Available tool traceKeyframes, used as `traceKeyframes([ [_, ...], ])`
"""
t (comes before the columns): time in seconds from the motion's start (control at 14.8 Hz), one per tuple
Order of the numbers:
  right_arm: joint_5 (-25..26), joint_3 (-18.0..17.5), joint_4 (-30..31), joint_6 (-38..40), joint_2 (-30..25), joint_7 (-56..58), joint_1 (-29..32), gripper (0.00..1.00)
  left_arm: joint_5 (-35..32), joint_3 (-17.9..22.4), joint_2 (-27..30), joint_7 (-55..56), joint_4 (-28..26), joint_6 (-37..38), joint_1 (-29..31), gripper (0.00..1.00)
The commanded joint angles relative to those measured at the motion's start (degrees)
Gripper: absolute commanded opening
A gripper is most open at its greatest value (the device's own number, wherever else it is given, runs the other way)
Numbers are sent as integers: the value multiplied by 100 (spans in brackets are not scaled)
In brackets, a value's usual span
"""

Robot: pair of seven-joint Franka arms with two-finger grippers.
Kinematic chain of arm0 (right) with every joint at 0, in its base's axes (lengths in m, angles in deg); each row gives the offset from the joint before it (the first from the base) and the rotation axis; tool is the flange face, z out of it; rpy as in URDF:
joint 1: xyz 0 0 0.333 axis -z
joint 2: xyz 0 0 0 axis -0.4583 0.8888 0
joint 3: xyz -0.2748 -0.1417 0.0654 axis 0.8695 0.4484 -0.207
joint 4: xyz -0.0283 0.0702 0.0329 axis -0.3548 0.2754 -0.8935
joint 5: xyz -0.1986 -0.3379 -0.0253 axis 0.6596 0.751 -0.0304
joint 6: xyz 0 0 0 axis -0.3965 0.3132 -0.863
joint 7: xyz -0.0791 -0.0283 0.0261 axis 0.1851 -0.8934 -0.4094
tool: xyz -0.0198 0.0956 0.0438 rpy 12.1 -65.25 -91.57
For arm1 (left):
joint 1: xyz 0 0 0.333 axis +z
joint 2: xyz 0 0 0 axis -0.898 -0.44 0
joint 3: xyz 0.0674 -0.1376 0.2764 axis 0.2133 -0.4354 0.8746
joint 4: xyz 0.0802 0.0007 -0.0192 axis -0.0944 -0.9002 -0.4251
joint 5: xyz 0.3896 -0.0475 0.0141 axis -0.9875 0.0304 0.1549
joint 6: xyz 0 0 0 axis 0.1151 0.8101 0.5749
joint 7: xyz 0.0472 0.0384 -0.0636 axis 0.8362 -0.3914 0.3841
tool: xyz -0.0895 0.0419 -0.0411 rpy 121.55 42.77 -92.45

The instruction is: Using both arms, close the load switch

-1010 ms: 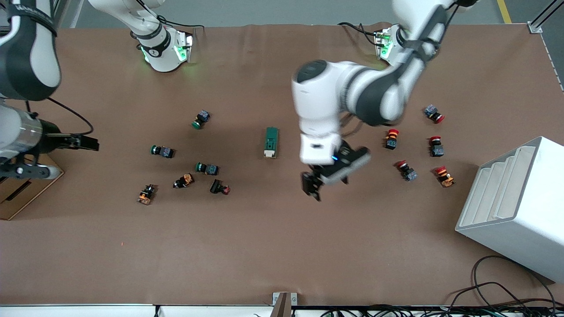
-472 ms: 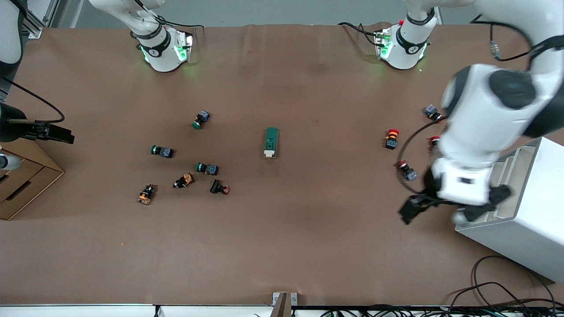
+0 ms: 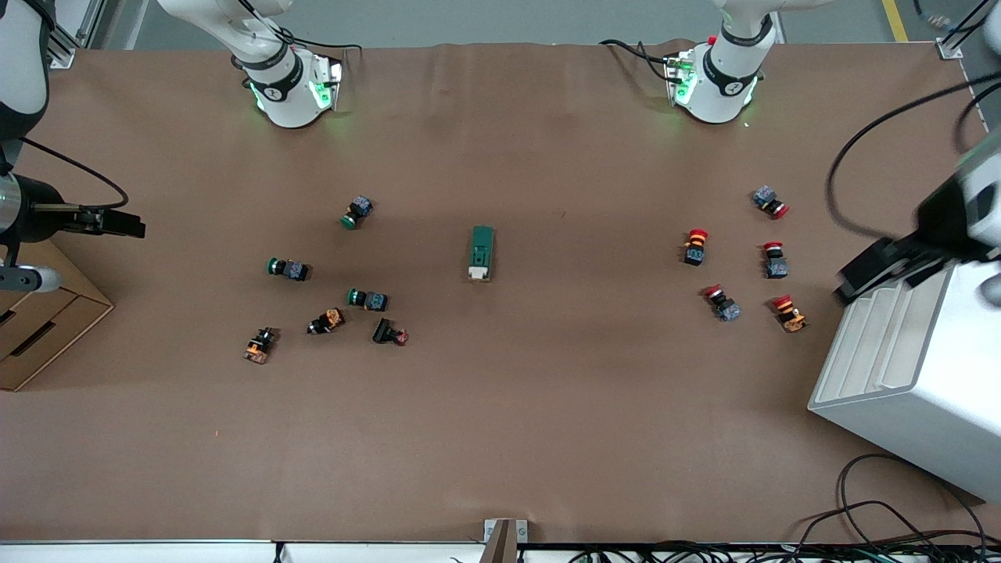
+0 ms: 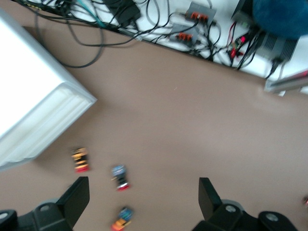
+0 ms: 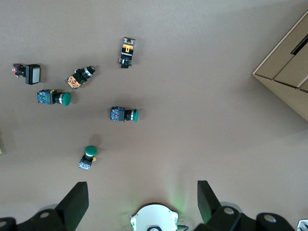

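The load switch (image 3: 482, 252), a dark-green block with a white handle piece at the end nearer the front camera, lies alone at the middle of the table. Neither wrist view shows it. My left gripper (image 3: 860, 274) hangs open over the edge of the white rack (image 3: 915, 367), at the left arm's end of the table. In the left wrist view the left gripper (image 4: 143, 199) has nothing between its fingers. My right gripper (image 3: 117, 223) is open and empty above the table edge at the right arm's end, and the right wrist view shows that gripper (image 5: 143, 199) wide open.
Green-capped push buttons (image 3: 357, 212) and orange ones (image 3: 326, 320) lie scattered toward the right arm's end. Red-capped buttons (image 3: 694, 245) lie toward the left arm's end. A cardboard box (image 3: 47, 320) sits under the right gripper. Cables (image 3: 899, 516) trail beside the rack.
The left arm swung away from beside the load switch to the white rack. The right gripper drew back a little toward the table edge. The switch stayed put.
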Motion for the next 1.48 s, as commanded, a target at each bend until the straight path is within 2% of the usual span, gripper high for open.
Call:
traceKeyframes([
  [0.0,-18,-28,113,18,-357,33,62,100,267,481,508,-830,-267,637,38,100],
  [0.13,-35,-28,341,-61,-629,33,71,100,391,921,676,-929,-293,1060,-172,100],
  [0.2,-35,-28,516,-192,-796,33,71,100,391,1010,746,-938,-337,1227,-191,100],
  [0.61,-44,-159,1668,-711,-1719,50,247,100,382,1002,1510,-1087,-1267,1282,-200,100],
  [0.88,-35,-178,1669,-721,-1817,50,238,100,330,932,2055,-1376,-1979,1019,-182,100],
  [0.94,-35,-195,1669,-738,-1826,50,247,100,269,793,2135,-1412,-2085,992,-182,100],
  [1.15,-35,-291,1669,-738,-2062,50,299,100,154,616,2144,-1421,-2139,992,-182,100],
  [1.41,-44,-301,1678,-685,-2265,138,379,100,154,615,2135,-1641,-2148,992,-191,100],
])
